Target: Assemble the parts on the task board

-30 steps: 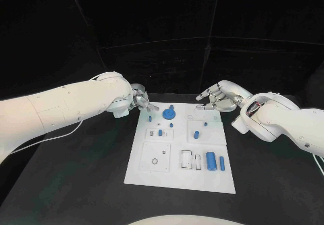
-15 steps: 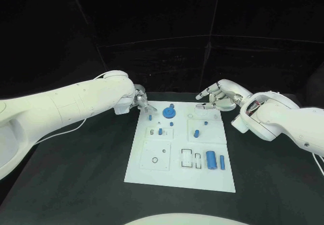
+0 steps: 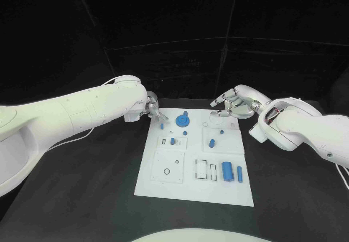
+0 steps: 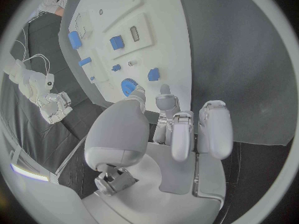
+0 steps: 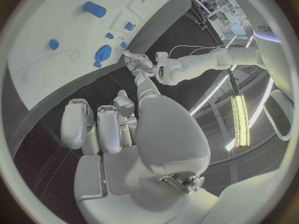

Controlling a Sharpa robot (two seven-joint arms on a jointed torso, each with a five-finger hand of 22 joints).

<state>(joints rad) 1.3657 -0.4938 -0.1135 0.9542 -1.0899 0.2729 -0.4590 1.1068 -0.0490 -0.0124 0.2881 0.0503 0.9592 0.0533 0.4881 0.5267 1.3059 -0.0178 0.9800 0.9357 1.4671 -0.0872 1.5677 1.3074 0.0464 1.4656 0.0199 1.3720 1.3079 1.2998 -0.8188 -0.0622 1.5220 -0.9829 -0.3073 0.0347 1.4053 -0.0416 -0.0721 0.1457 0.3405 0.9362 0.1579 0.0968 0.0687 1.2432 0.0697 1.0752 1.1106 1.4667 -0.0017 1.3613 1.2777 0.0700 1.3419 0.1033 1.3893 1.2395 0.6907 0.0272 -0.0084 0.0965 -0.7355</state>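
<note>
Black table (image 3: 87,171) lies bare around the white task board (image 3: 218,194). At the board's far corners hover the left hand (image 3: 151,108) and right hand (image 3: 231,107), both empty, fingers loosely curled yet apart. Small blue parts sit on the board, including a gear (image 3: 182,120) near the far edge. The left wrist view shows fingertips (image 4: 164,89) just short of that gear (image 4: 128,87).

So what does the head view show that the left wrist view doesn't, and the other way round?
Head view: the whole task board down to its near edge, with both white arms reaching to its far corners. Left wrist view: the left hand seen from behind, fingers apart and holding nothing. Both: the blue gear, the large blue cylinder and the right hand.
</note>
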